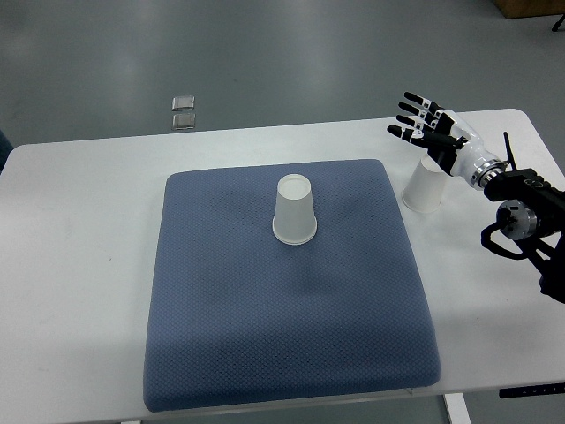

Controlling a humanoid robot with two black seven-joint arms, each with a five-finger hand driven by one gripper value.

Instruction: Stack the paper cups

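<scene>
A white paper cup stands upside down on the blue mat, near its far middle. A second white paper cup stands upside down on the white table just off the mat's right edge. My right hand comes in from the right edge and hovers just above and behind this second cup, fingers spread and holding nothing. The hand's fingers partly hide the top of that cup. The left arm does not show.
The white table carries the mat. Its far edge runs behind the cups, its right edge is close to my right arm. Two small grey squares lie on the floor beyond the table.
</scene>
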